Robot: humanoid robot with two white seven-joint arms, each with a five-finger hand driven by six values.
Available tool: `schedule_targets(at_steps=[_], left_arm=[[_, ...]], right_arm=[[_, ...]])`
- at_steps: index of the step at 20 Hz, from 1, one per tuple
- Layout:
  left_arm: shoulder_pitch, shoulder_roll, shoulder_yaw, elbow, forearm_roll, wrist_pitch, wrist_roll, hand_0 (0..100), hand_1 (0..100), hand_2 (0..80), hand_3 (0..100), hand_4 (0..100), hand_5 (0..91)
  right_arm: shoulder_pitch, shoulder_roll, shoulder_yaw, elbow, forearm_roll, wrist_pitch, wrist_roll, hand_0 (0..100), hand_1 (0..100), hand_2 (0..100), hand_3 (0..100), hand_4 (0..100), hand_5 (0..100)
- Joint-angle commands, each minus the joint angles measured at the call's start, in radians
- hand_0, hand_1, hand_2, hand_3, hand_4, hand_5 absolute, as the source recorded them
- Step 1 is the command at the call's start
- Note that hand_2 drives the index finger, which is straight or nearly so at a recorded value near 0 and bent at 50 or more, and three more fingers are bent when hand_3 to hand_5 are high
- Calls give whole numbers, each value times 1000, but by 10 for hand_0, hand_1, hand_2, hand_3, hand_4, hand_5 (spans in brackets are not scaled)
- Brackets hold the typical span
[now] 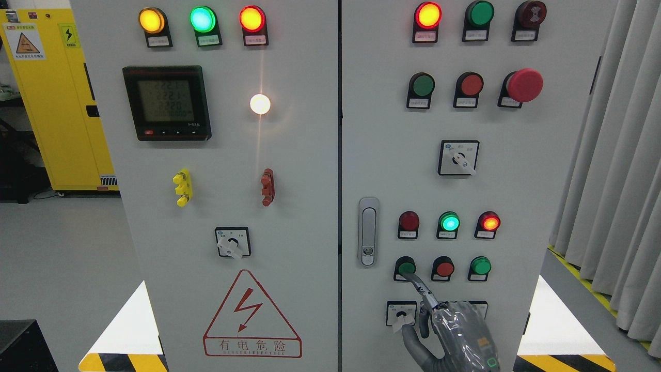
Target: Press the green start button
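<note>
A green push button (406,267) sits at the left of the bottom button row on the right cabinet door (516,181). My right hand (454,336), wrapped in clear film, comes up from the bottom edge right of the middle. Its index finger (421,289) is stretched out and its tip touches the lower edge of that green button. The other fingers are curled and hold nothing. The thumb (410,341) hangs below a rotary switch (401,313). A second green button (480,266) is at the right end of the same row. My left hand is out of view.
A red button (444,267) sits between the two green ones. Above them are three indicator lamps, the green one (449,222) lit. A door handle (367,231) is left of the buttons. A red mushroom stop button (523,85) is higher up. Grey curtains (619,181) hang at the right.
</note>
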Motion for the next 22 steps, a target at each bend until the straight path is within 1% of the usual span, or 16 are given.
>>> schedule_targets(at_steps=[1,4,10,19,21,22], left_arm=[[-1,0,0,-1,0,1,0,120,556,0,0,0,0],[-1,0,0,0,0,1,0,120,556,0,0,0,0],[-1,0,0,0,0,1,0,120,556,0,0,0,0],[-1,0,0,-1,0,1,0,120,556,0,0,0,0],[-1,0,0,0,0,1,0,120,556,0,0,0,0],[-1,0,0,0,0,1,0,120,556,0,0,0,0]], right_arm=[[-26,0,-3,75,-6,0,-5,653,908,0,881,971,1000],[-37,2,-8,75,-6,-1,-5,667,909,0,880,971,1000],[-34,4,-6,73,-8,-4,-5,686,910,0,879,971,1000],[-20,8,-5,41,-11,-12,-22,705,913,0,877,969,1000],[-14,8,-2,15,-11,-13,-49,711,912,0,877,968,1000],[-12,8,0,6,-11,-13,-54,719,912,0,875,966,1000]])
